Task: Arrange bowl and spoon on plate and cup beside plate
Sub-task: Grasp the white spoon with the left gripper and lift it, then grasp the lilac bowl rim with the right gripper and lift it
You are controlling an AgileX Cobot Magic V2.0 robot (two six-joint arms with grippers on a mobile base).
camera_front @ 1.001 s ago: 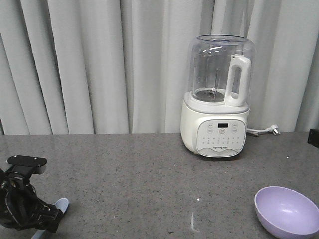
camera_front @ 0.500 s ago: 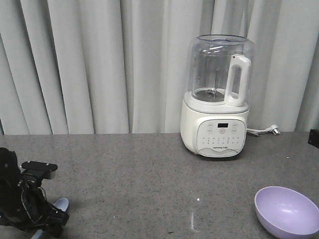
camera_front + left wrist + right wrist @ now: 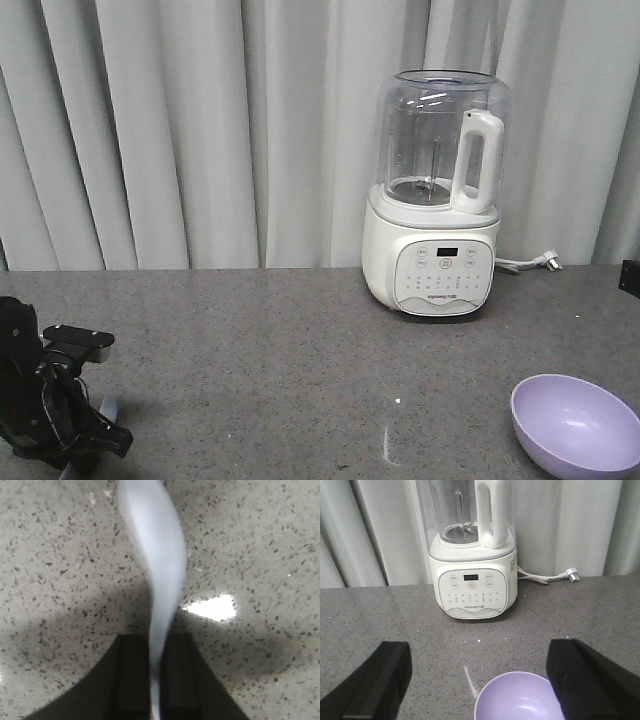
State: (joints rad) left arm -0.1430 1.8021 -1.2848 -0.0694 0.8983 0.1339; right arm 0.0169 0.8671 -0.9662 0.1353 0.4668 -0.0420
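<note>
The pale blue-white spoon (image 3: 156,565) runs edge-on up the left wrist view, and my left gripper (image 3: 155,652) is shut on its handle just above the speckled counter. From the front, that gripper (image 3: 70,430) is low at the left edge, with only a sliver of the spoon (image 3: 108,407) showing beside it. The lavender bowl (image 3: 575,425) sits empty at the front right. My right gripper (image 3: 480,677) is held open high on the near side of the bowl (image 3: 520,702), with its fingers (image 3: 380,685) wide apart and nothing between them. The plate and the cup are out of view.
A white blender with a clear jug (image 3: 435,200) stands at the back of the grey counter (image 3: 260,370). Its cord and plug (image 3: 535,264) lie to its right. Grey curtains hang behind the counter.
My left arm has shifted slightly right and sunk lower. The spoon's scoop, plainly seen beside the gripper before, is now mostly hidden behind it. The bowl has not moved.
</note>
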